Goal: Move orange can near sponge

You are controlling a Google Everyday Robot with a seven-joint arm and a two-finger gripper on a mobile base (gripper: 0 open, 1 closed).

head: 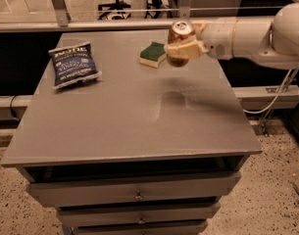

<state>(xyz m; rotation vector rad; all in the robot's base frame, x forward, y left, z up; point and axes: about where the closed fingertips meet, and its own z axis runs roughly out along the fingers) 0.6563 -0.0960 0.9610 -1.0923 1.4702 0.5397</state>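
Observation:
The orange can (180, 33) is held upright in my gripper (181, 48), lifted above the grey table (134, 116) at the far right. The cream fingers wrap its middle, so its silver top and upper side show above them and its bottom below. The sponge (152, 54), dark green on top with a pale yellow base, lies on the table just left of the can and gripper, close but apart from them. My white arm (247, 35) reaches in from the right.
A blue chip bag (73, 64) lies at the table's far left. Drawers (134, 195) sit under the tabletop. A metal rail (90, 26) runs behind the table, with office chair legs beyond it. A cable hangs at the right.

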